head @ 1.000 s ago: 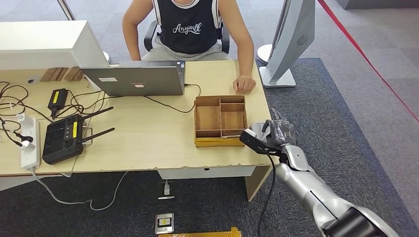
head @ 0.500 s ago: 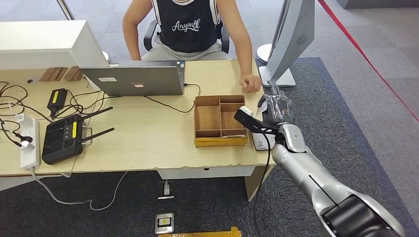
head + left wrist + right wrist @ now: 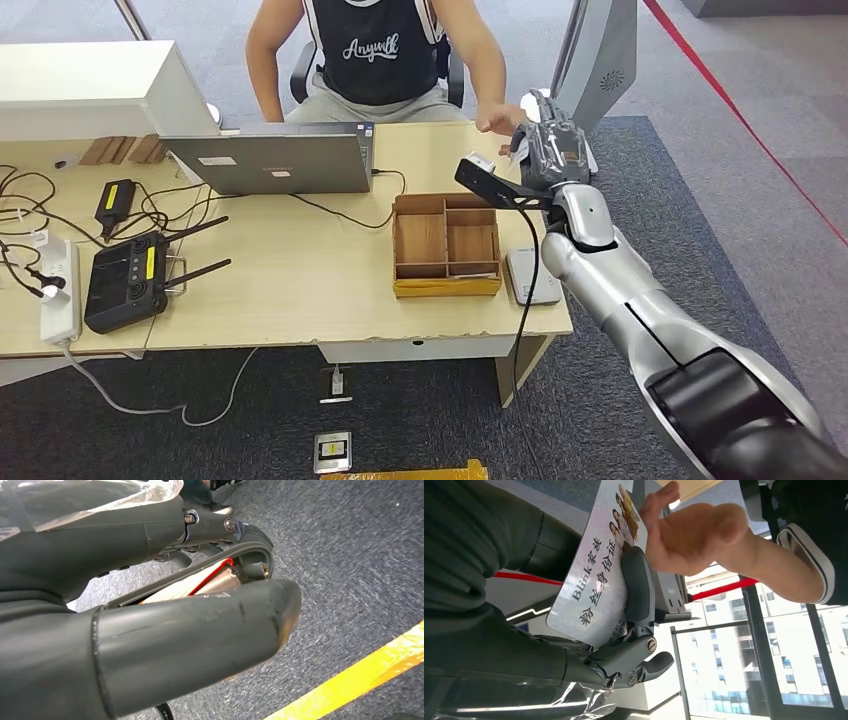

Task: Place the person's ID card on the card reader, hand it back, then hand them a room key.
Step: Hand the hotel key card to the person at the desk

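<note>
**A:** Where is your right hand, and what's in it?

**B:** My right hand (image 3: pixel 548 150) is up over the far right corner of the surface (image 3: pixel 300 280), and it pinches the ID card (image 3: pixel 596 575): a finger lies across the printed face and my thumb backs it from behind. A second ago that hand was low, off the near right corner beside the card reader (image 3: pixel 531 276). Since then it has risen and travelled away from me, towards the person.

**A:** So what does that mean for the job?

**B:** I judge the reading step is over and I'm in the hand-back. The reader lies bare on the surface just right of the wooden tray (image 3: pixel 446 245). The person's hand (image 3: pixel 696 535) has lifted off the surface and is open, with the fingertips right at the card's far edge.

**A:** Have they taken hold of it?

**B:** I can't tell. The fingertips and the card's edge overlap from my wrist, and from my head view my own hand covers the meeting point. The card's small print is also beyond me.

**A:** And your left hand?

**B:** My left hand (image 3: pixel 150 620) hangs over the carpet, fingers curled in towards the thumb. Something pale with a red edge sits between them, mostly covered; possibly the room key, but I can't say
</note>
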